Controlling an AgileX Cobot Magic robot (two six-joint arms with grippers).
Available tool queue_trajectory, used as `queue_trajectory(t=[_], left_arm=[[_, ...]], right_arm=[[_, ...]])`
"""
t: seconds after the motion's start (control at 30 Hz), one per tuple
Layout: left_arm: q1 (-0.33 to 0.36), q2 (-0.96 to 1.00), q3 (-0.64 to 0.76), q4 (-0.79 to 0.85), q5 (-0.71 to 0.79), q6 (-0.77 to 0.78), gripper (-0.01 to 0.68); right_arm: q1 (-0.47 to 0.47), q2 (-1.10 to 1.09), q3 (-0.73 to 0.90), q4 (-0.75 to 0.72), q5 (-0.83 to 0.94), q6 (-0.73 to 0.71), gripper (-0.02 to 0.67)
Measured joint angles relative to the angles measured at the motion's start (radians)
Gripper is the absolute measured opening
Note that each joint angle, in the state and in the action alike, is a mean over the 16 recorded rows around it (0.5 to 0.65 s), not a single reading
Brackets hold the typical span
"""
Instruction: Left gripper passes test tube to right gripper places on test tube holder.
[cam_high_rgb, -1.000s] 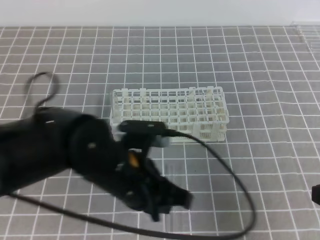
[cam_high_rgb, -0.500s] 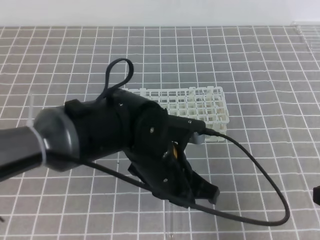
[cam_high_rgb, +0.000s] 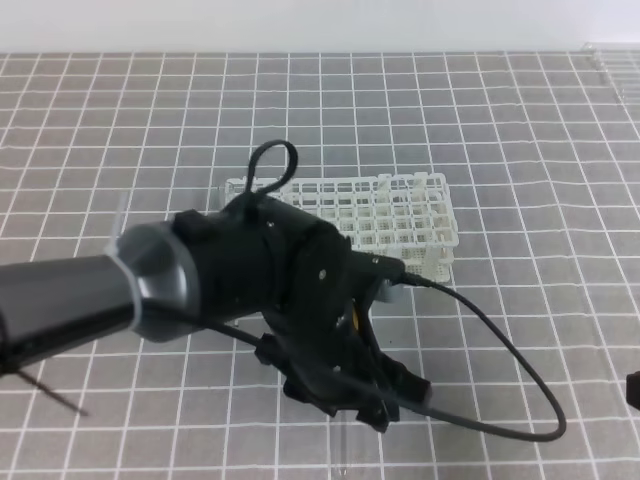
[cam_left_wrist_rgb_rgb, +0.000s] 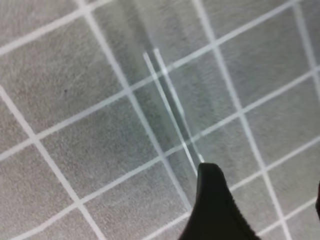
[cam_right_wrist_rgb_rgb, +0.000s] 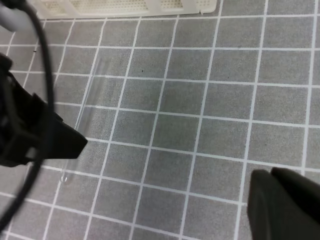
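Observation:
The test tube (cam_left_wrist_rgb_rgb: 172, 107) lies flat on the grey grid mat, and its near end disappears behind one black finger (cam_left_wrist_rgb_rgb: 215, 205) of my left gripper (cam_left_wrist_rgb_rgb: 265, 200). That gripper is open and hovers low over the tube, with nothing held. From above, the left gripper (cam_high_rgb: 395, 405) hides most of the test tube (cam_high_rgb: 345, 450), which sticks out below it. The white test tube holder (cam_high_rgb: 400, 215) stands behind the arm. In the right wrist view the test tube (cam_right_wrist_rgb_rgb: 85, 115) lies beside the left gripper (cam_right_wrist_rgb_rgb: 50, 140). My right gripper (cam_right_wrist_rgb_rgb: 285, 205) hangs far off to the right, its fingers together.
A black cable (cam_high_rgb: 500, 360) loops from the left gripper across the mat on the right of the tube. The holder's near edge (cam_right_wrist_rgb_rgb: 125, 6) shows at the top of the right wrist view. A sliver of the right gripper (cam_high_rgb: 633, 388) sits at the mat's right edge.
The left arm swung in from the left and came to rest low over the tube, in front of the holder. The right gripper stayed where it was.

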Motion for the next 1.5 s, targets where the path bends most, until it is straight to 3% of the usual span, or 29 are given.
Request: queue_trajectory(t=[0.53, 1.5], left_arm=[[-0.001, 0.091, -0.001, 0.077, 0.01, -0.025, 0.037], [-0.068, 0.148, -0.021, 0.177, 0.054, -0.067, 0.02]], right_arm=[[0.0, 0.0, 0.0, 0.0, -0.005, 0.0, -0.001], [0.0, 0.0, 0.0, 0.002, -0.006, 0.0, -0.001]])
